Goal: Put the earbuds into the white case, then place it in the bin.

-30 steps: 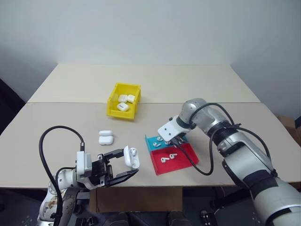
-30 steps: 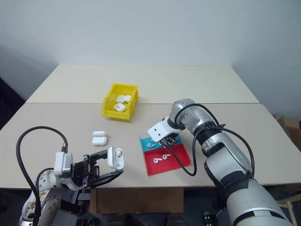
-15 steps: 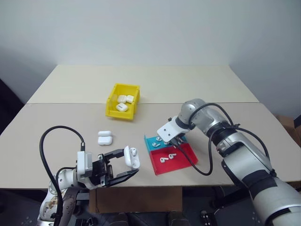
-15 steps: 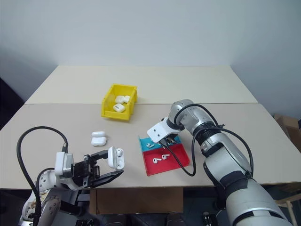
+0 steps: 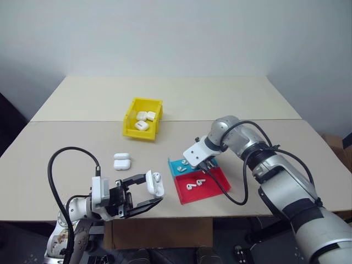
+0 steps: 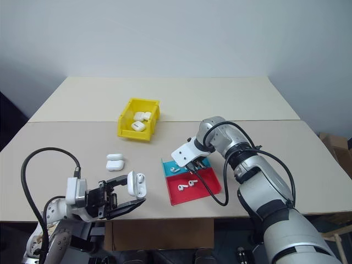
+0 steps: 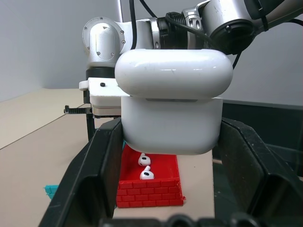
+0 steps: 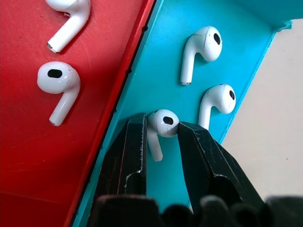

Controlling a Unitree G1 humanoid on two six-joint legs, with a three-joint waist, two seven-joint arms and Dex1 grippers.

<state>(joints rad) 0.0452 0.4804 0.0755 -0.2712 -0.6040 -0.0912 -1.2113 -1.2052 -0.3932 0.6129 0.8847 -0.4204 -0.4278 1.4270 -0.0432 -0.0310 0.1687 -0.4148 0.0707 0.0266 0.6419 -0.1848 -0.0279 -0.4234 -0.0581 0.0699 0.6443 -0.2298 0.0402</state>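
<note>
The right pincer (image 8: 161, 132) grips one earbud (image 8: 160, 127) over the blue tray (image 5: 177, 166), the red tray (image 5: 204, 187) touching it at 5 o'clock. The left pincer (image 5: 144, 193) clamps an open white case (image 5: 154, 183) near the bench (image 5: 231, 104) front edge. The yellow bin (image 5: 133, 132) sits at 11 o'clock from the trays.

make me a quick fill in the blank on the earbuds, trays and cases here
1. The right fingers pinch an earbud over the ____ tray.
2. The red tray holds ____ earbuds.
3. The left fingers grip an open white ____.
4. Closed cases lie in the ____ bin.

Missing: blue; two; case; yellow
</note>
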